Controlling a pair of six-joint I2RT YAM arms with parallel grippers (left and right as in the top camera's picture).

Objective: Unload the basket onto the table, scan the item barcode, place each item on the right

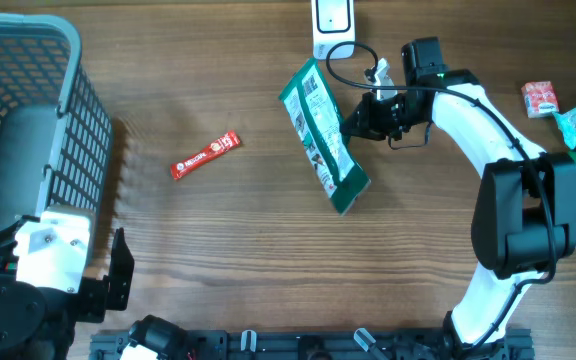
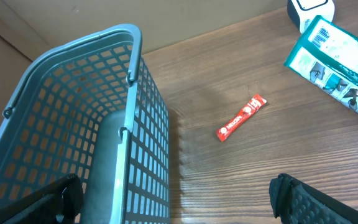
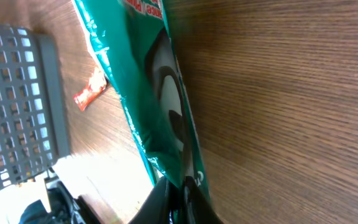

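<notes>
Green pouch, one, seemingly pinched by right gripper; one red sachet mid-frame, open table around; one basket far left; left gripper gapes empty.

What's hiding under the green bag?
Only wooden table shows around the green bag, which the right pincer holds by one edge. Whatever lies directly beneath is covered.

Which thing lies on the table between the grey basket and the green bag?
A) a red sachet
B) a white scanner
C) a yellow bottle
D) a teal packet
A: in the overhead view the red sachet lies flat on the wood between the basket and the green bag, touching neither of them.
</notes>
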